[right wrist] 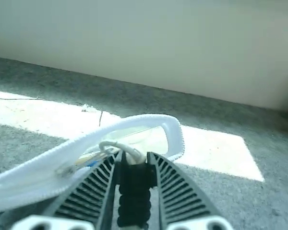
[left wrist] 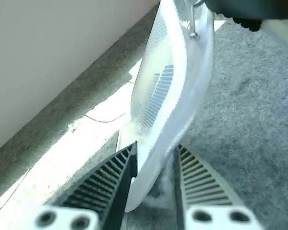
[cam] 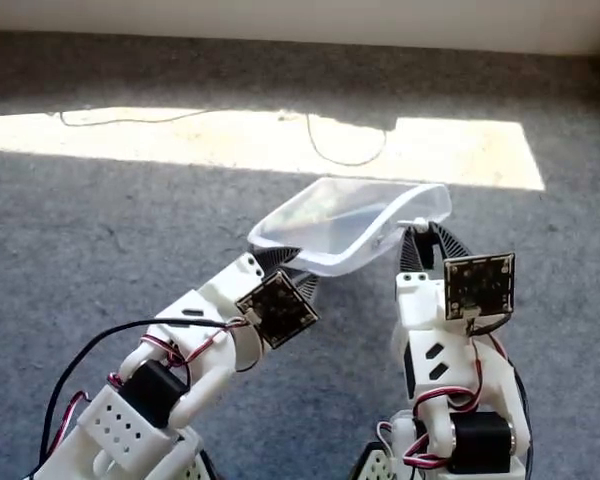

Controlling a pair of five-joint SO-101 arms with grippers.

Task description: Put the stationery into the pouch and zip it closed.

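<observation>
Right claw holds pouch (cam: pixel 350 225) aloft above grey carpet (cam: pixel 80 250), left claw at other end of it.

Left wrist: left claw opening around pouch's edge.

Right wrist: right claw pinching zip pull (right wrist: pixel 117 147) at pouch's mouth. Coloured bits inside pouch, likely stationery (right wrist: pixel 86 162). Mouth looks agape beyond pull. Loading seemingly done, zipping left.

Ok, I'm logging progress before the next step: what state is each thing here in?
left gripper: opening around the pouch
right gripper: shut on the zip pull
pouch: lifted, held by right gripper; zipped or not, cannot tell
stationery: inside the pouch
</observation>
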